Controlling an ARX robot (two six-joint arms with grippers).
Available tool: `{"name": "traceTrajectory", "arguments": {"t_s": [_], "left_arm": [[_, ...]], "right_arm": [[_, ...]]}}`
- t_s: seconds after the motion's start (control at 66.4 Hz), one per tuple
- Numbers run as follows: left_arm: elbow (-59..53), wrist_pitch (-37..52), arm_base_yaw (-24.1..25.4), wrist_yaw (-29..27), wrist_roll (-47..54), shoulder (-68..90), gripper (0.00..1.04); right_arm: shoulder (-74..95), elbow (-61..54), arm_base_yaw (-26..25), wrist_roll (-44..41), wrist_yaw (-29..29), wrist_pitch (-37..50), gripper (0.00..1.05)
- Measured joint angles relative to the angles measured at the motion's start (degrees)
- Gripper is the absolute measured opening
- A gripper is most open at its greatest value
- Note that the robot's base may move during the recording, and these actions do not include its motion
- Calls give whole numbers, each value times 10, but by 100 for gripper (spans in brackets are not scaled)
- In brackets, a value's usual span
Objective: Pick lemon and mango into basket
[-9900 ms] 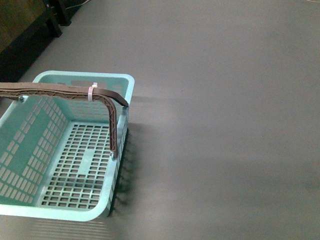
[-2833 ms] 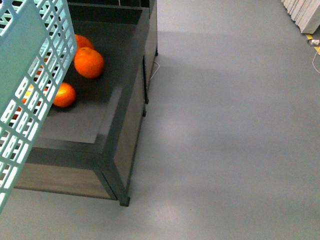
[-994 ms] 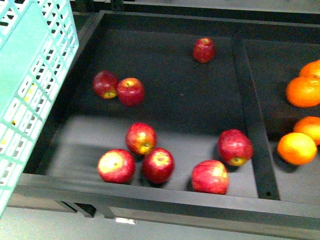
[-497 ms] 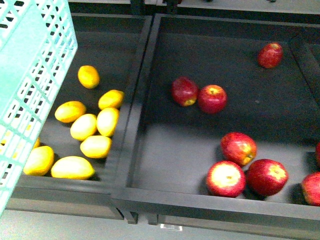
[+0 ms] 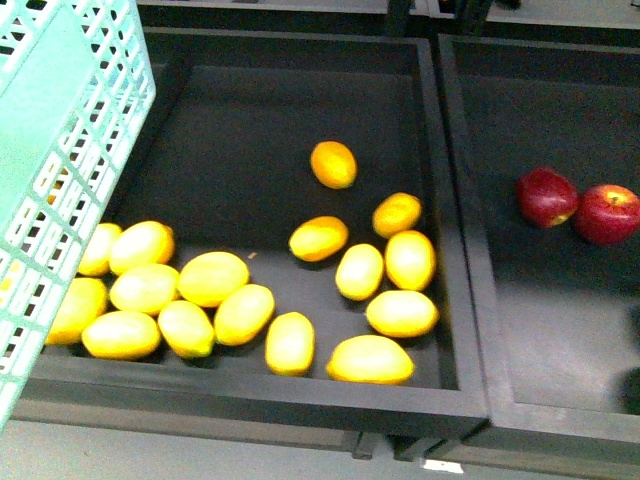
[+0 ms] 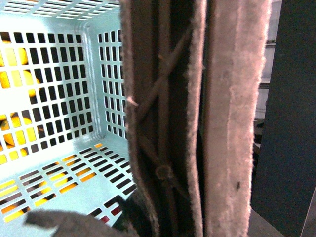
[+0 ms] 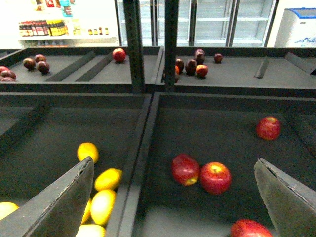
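Front view: lemon [image 5: 370, 359] at 5 o'clock in bin [image 5: 447, 250] looks firm, roll-prone, best pinched across its waist; right gripper [image 7: 174, 163] gapes, left gripper [image 6: 168, 207] clamps basket [image 5: 60, 150] handle

The basket [image 5: 60, 130] is left of the lemons [image 5: 212, 277]; apples [image 5: 547, 196] lie right.
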Motion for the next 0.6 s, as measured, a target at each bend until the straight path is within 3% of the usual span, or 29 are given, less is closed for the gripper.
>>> {"name": "traceTrajectory", "arguments": {"t_s": [0.603], "left_arm": [[1, 0, 0, -1, 0, 0, 15]], "right_arm": [[0, 0, -1, 0, 0, -1, 96]]}}
